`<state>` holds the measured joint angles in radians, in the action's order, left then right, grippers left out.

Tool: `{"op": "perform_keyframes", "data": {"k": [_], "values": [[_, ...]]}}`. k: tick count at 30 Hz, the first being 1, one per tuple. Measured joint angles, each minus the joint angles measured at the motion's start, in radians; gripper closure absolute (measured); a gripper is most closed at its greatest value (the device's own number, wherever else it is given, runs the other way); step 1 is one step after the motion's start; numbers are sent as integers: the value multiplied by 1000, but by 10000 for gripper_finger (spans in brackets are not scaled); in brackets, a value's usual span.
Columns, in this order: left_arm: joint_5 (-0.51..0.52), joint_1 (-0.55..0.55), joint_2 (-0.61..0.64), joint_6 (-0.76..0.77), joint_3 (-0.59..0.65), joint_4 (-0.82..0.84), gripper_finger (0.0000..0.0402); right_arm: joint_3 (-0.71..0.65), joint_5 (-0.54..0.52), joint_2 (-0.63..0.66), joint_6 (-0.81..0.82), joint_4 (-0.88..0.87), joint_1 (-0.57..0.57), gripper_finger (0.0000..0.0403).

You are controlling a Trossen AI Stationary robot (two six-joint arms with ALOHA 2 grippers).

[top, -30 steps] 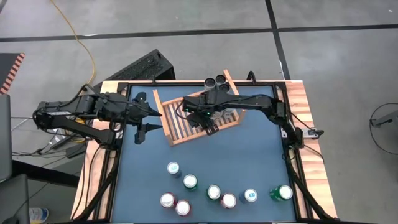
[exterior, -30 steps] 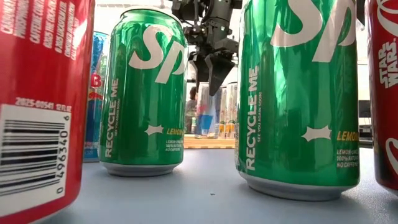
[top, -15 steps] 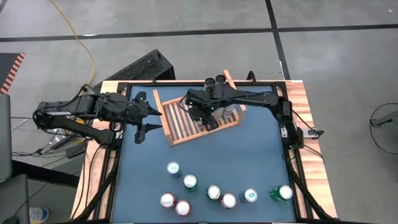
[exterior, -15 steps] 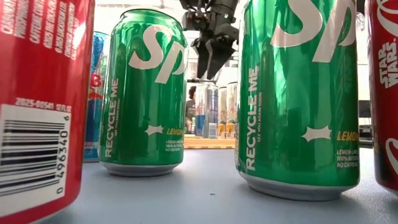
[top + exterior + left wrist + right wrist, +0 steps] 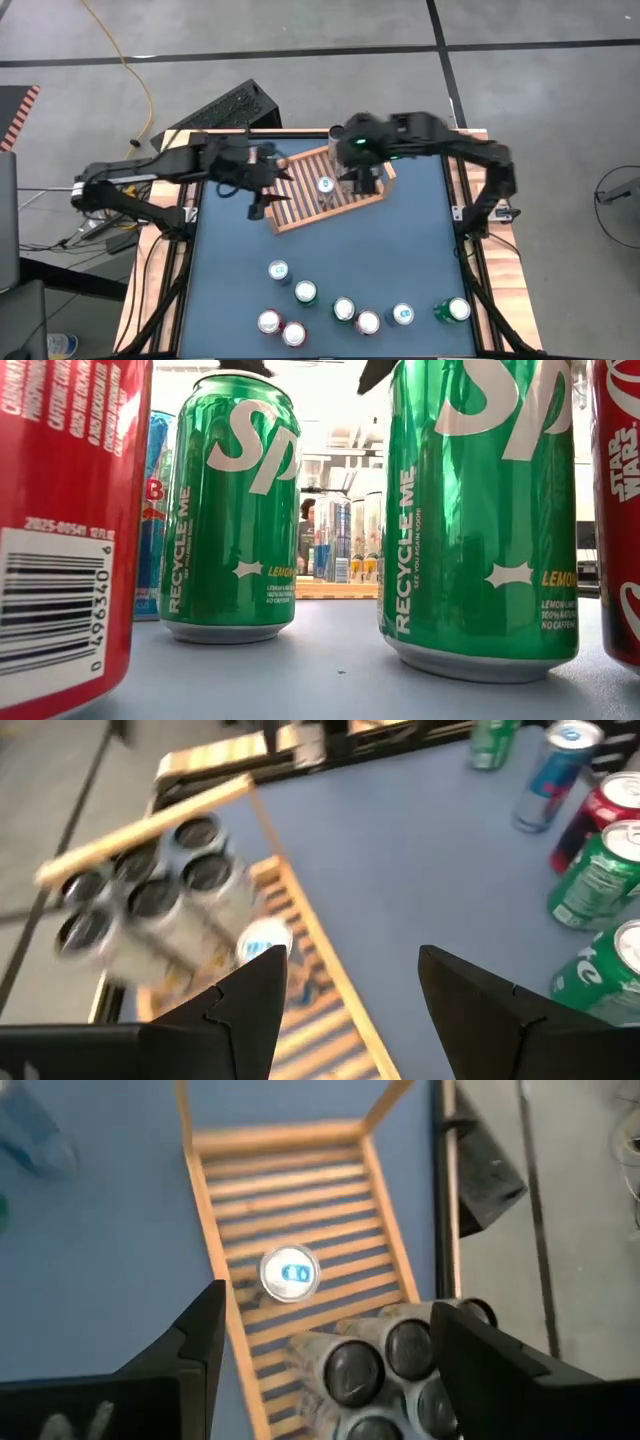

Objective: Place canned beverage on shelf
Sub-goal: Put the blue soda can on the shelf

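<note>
Overhead, right gripper [image 5: 325, 1350] is hanging open and empty above the shelf [image 5: 300, 215], on whose slats a blue-topped can [image 5: 325, 185] is standing, beside the dark-topped cans [image 5: 365, 180] at the far end. Left gripper [image 5: 262, 190] is also spread empty, over the shelf's left edge. Placement looks done; next move is calling for the left gripper to reach down to the blue-topped can on the slats.
</note>
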<state>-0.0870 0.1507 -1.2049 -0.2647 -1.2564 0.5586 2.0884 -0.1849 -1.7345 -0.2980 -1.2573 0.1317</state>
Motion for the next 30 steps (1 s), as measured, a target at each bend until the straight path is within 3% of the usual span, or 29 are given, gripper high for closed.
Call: {"op": "perform_keyframes", "data": {"k": [5,11,14,20,30], "values": [[-171,101,-136,-34,0,-96,185,0,-1,129,126,-21,-33,143],[-257,148,-290,-94,-41,-101,165,0,-1,235,214,-25,-75,142],[-246,148,-358,-129,-80,-102,132,0,-14,261,248,-37,-88,142],[-126,148,-464,-167,-143,-102,68,0,-60,274,274,-115,-113,142],[-160,162,-540,-201,-161,-115,58,-2,-82,250,274,-181,-119,142]]}}
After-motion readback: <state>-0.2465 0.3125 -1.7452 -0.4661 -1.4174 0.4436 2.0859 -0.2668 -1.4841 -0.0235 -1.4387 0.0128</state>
